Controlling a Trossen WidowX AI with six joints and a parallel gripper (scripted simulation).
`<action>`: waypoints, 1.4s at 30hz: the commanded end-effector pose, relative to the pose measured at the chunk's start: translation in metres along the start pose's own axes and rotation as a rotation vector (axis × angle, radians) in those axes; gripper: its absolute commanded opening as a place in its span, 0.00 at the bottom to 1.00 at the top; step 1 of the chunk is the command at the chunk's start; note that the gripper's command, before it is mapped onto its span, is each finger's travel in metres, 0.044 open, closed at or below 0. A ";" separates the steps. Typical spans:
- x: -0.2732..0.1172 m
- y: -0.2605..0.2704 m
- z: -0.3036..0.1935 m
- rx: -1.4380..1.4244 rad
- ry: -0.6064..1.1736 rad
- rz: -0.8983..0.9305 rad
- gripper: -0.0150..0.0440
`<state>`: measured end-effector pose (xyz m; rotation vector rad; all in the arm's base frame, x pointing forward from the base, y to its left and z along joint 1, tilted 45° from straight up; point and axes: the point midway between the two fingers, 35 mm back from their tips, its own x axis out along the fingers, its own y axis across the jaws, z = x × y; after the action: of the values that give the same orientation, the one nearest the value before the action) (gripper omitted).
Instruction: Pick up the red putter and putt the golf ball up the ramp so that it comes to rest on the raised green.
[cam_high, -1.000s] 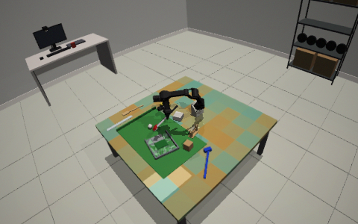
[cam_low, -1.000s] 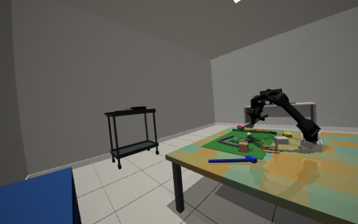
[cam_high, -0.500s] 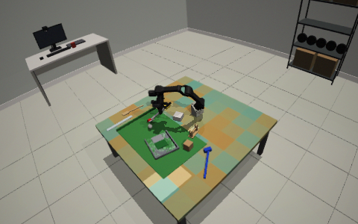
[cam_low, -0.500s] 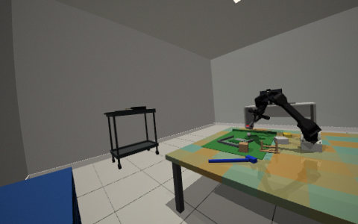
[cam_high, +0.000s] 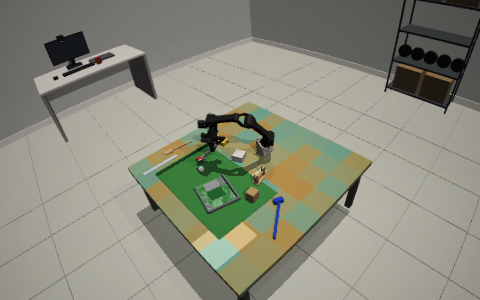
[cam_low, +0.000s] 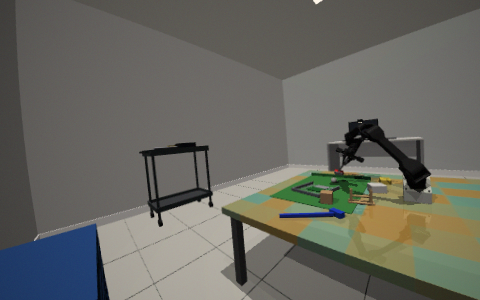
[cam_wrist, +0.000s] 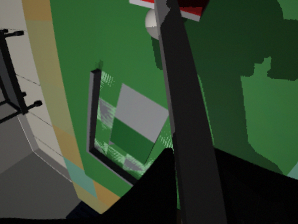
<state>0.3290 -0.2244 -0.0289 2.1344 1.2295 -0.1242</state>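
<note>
My gripper is shut on the red putter's shaft, over the back part of the green mat. The putter's red head is low at the far side of the white golf ball. The ball lies on the mat, close to the head; contact cannot be told. The grey ramp leads to the raised green, inside a dark grey border. The shaft hides part of the ball and border in the wrist view.
A wooden block and a small wooden rack stand near the mat's right side. A blue mallet-shaped putter lies on the table. A white box and a yellow object are near the arm.
</note>
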 end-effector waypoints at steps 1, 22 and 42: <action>0.010 -0.013 0.010 0.012 0.004 0.003 0.25; 0.025 -0.030 0.026 0.011 0.004 0.003 0.25; 0.021 -0.039 0.042 0.012 0.003 -0.003 0.25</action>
<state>0.3225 -0.2094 -0.0844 2.1494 1.2542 -0.1285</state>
